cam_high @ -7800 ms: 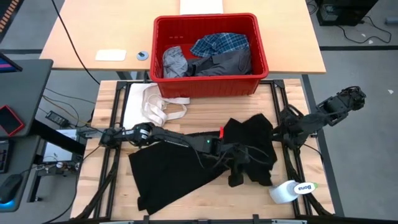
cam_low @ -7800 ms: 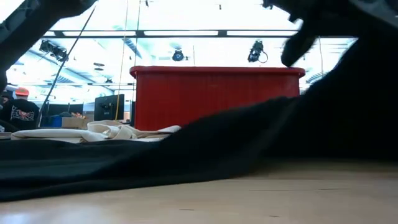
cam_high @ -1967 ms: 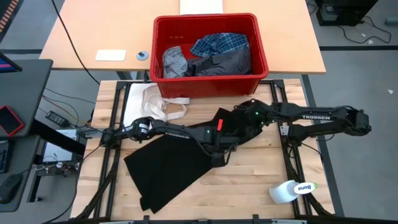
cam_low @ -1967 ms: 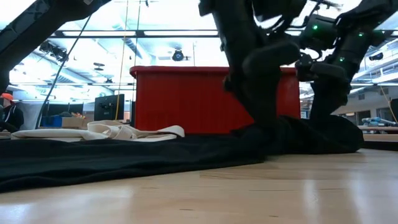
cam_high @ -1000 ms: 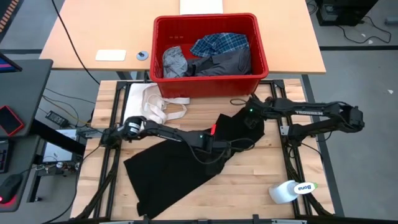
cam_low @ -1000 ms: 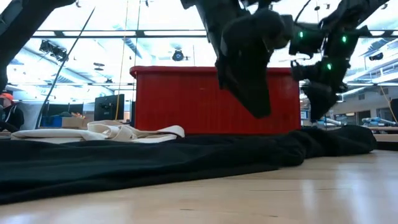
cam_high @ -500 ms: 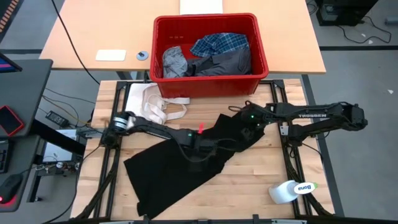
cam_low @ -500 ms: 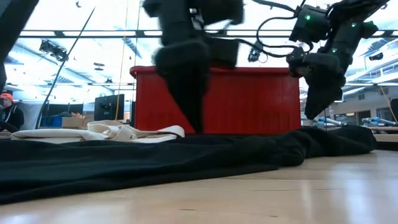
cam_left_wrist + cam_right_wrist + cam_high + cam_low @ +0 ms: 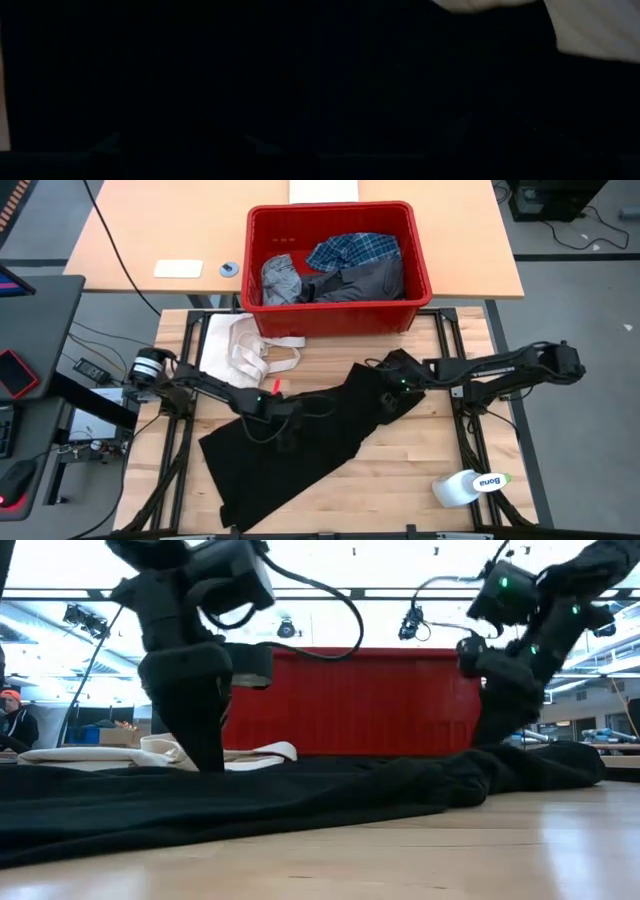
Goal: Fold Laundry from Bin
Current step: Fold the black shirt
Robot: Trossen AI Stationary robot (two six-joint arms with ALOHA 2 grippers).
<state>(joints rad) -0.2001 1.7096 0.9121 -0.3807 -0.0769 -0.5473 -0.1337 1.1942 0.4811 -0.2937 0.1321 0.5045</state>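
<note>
A large black garment (image 9: 290,460) lies spread on the wooden table, bunched up at its right end (image 9: 520,765). My left gripper (image 9: 286,424) points steeply down over the garment's middle. In the low view its tips (image 9: 208,762) reach the cloth's top line. The left wrist view is dark, with two faint finger ends (image 9: 107,142) standing apart. My right gripper (image 9: 386,402) slants down onto the bunched right end (image 9: 492,740). The red bin (image 9: 340,320) at the far edge holds a plaid shirt (image 9: 352,250), a light grey garment (image 9: 280,280) and a dark grey one (image 9: 365,278). My left gripper comes at the middle of the black garment (image 9: 240,790) from above, its fingers pointing down. Dark cloth and dark fingers run together, so I cannot tell whether they touch it. The garment lies flat on the table.
A cream-white cloth with strap loops (image 9: 245,345) lies at the far left, beside the bin. A white bottle (image 9: 470,485) lies on its side at the near right corner. Bare wood (image 9: 400,470) shows between the garment and the bottle. A person (image 9: 12,720) stands in the room beyond.
My left gripper has swept over the black garment toward the table's left edge, sinking and rolling about its own axis. My right gripper has tipped further down and sunk toward the table's middle onto the bunched end. The garment's right end no longer lies close by the bottle.
</note>
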